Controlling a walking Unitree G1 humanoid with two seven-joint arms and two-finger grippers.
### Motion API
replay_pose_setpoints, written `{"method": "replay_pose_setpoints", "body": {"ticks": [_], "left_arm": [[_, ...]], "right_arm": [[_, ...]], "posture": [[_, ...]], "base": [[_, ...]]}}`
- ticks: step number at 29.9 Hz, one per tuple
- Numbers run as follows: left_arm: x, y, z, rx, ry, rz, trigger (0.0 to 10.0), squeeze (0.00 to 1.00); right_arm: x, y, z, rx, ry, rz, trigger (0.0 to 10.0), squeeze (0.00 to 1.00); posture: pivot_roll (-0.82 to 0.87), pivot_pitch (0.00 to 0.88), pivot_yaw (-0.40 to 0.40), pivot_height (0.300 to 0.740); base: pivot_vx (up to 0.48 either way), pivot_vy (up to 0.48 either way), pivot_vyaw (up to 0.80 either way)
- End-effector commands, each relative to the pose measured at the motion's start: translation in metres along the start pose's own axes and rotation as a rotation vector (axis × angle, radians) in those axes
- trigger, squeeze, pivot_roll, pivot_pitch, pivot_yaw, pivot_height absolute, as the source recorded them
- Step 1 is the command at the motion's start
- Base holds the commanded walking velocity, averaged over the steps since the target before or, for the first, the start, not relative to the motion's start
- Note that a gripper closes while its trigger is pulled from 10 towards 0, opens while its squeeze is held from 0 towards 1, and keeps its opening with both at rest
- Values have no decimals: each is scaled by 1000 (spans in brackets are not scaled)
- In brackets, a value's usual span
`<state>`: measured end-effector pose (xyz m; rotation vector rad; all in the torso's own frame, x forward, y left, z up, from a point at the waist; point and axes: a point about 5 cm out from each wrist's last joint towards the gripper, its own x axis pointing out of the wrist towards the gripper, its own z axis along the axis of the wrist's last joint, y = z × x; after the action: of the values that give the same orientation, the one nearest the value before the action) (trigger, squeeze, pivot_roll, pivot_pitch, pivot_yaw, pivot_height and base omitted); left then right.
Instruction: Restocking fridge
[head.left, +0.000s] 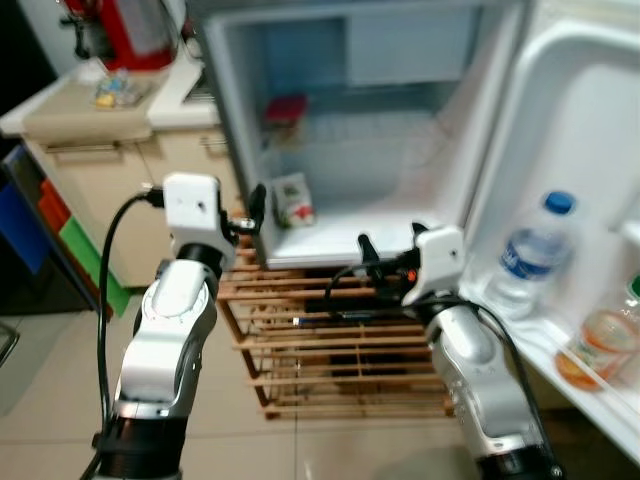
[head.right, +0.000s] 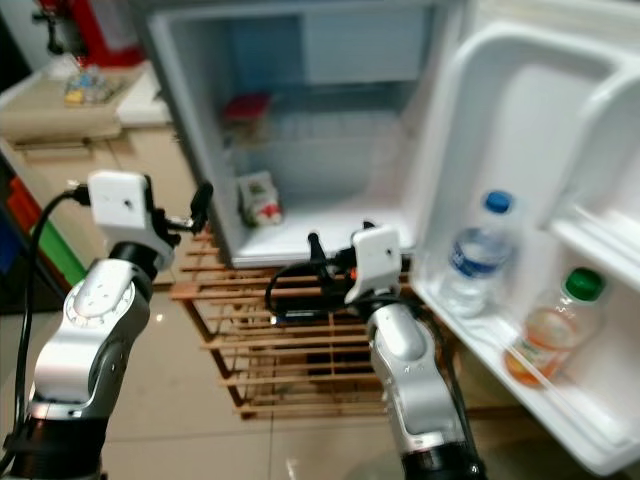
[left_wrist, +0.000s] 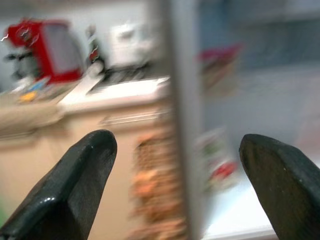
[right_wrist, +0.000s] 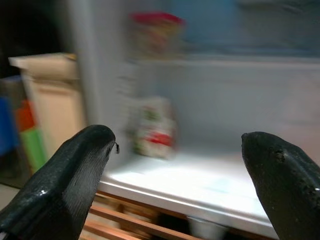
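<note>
Two silver arms reach toward an open small fridge (head.left: 240, 120) in the left eye view. A small carton (head.left: 293, 199) stands on the fridge floor, near its left wall. The left gripper (head.left: 252, 212) is raised just left of the carton, outside the fridge's front edge. The right gripper (head.left: 392, 248) hangs below and to the right of it, before the floor's front lip.

From the right eye view, the open door holds a water bottle (head.right: 474, 258) and an orange drink bottle (head.right: 546, 335). A wooden rack (head.right: 290, 350) sits under the fridge.

Left wrist view: blurred, black fingers (left_wrist: 75, 187) spread apart, holding nothing, straddling the fridge wall.

Right wrist view: fingers (right_wrist: 65, 187) wide apart, empty, with the carton (right_wrist: 152, 127) ahead between them, well apart.
</note>
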<state>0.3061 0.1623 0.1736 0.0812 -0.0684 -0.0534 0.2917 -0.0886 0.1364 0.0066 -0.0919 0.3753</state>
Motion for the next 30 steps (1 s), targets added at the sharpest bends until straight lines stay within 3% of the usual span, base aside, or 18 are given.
{"method": "replay_pose_setpoints", "body": {"ticks": [1, 12, 18, 25, 30], "left_arm": [[0, -9, -3, -18, 17, -41, 10000, 0], [-4, -17, -18, -12, 30, -175, 10000, 0], [-7, -19, -19, -32, 31, -158, 10000, 0], [-9, -23, -19, -54, 6, -148, 10000, 0], [-8, -22, -15, -39, -17, -140, 10000, 0]], "right_arm": [[3, -5, 7, -29, -30, -8, 10000, 16], [8, -3, 5, -32, -52, 0, 10000, 20], [9, -6, 1, -43, -34, -17, 10000, 31], [10, -3, 2, -47, -48, 3, 10000, 27], [10, -1, 2, -48, -54, 21, 10000, 27]], "posture": [[-138, 0, 94, 740], [-126, 0, 85, 740], [-126, 0, 79, 740], [-124, 0, 75, 740], [-125, 0, 75, 740]], "base": [[0, 0, 0], [0, 0, 0], [0, 0, -667], [0, 0, 0], [455, 0, 0]]}}
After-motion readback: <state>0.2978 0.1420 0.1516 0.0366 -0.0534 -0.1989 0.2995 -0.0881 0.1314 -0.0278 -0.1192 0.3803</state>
